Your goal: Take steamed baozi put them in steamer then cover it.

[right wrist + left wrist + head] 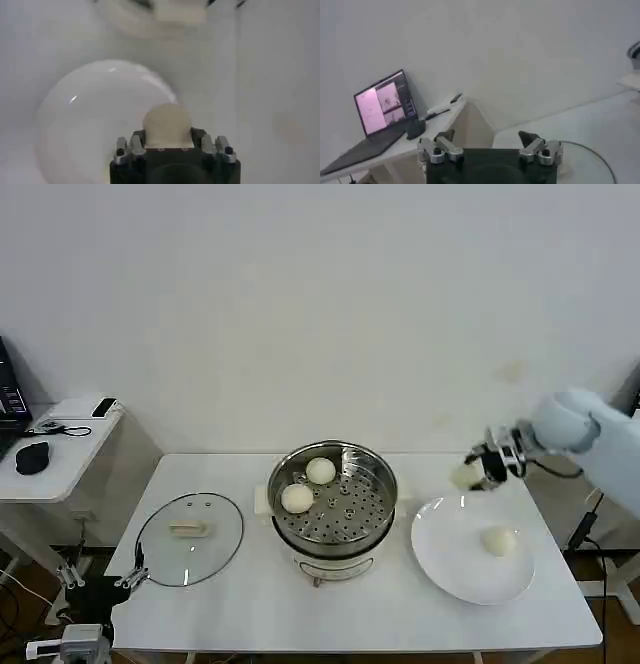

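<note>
The steel steamer stands mid-table on its white pot base, with two cream baozi on its perforated floor. My right gripper hovers above the white plate's back edge, shut on a third baozi, which sits between its fingers. One more baozi rests on the plate. The glass cover with its cream handle lies flat at the table's left. My left gripper hangs open and empty off the table's left front corner, close to the cover's rim.
A white side table at the far left carries a laptop, a black mouse and a phone. A white wall runs behind the table. The plate takes up the table's right side.
</note>
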`<state>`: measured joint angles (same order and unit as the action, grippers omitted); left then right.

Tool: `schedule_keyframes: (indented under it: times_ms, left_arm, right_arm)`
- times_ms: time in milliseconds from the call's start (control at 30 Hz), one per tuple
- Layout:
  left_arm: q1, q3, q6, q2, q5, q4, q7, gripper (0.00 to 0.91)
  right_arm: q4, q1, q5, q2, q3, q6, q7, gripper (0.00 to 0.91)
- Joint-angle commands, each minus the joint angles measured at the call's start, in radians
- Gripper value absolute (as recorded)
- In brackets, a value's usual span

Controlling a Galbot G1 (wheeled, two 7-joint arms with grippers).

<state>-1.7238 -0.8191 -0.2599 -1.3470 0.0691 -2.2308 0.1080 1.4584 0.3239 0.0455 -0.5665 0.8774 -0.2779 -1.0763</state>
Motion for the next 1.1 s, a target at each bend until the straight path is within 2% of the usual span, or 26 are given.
schedule_keyframes:
  times_ms: [33,133,333,567,767,1100]
  left_arm:
    - [0.000,-0.009,0.000,-0.002,0.000,0.004,0.000,0.907]
    - [-0.001,-0.016,-0.001,-0.008,0.000,0.004,0.000,0.907]
    - [-0.012,-0.026,-0.002,-0.022,0.004,-0.008,-0.001,0.907]
    - [-0.026,-0.057,-0.001,-0.031,0.001,-0.015,-0.001,0.907]
    - [-0.028,-0.070,-0.001,-0.044,0.002,-0.018,-0.001,0.907]
    - [-0.041,-0.082,0.008,-0.054,0.001,-0.015,0.001,0.907]
  right_arm:
    - [-0.004,0.279,0.069,-0.193,0.152,0.003,-0.004,0.625]
    - [0.008,0.280,0.077,-0.273,0.166,0.004,0.003,0.625]
    - [0.024,0.214,0.074,-0.371,0.185,0.035,0.000,0.625]
    - [0.042,0.127,0.009,-0.430,0.215,0.127,-0.040,0.625]
    - [0.067,0.098,-0.017,-0.460,0.269,0.194,-0.049,0.625]
    - [0.026,0.051,-0.069,-0.525,0.284,0.232,-0.045,0.625]
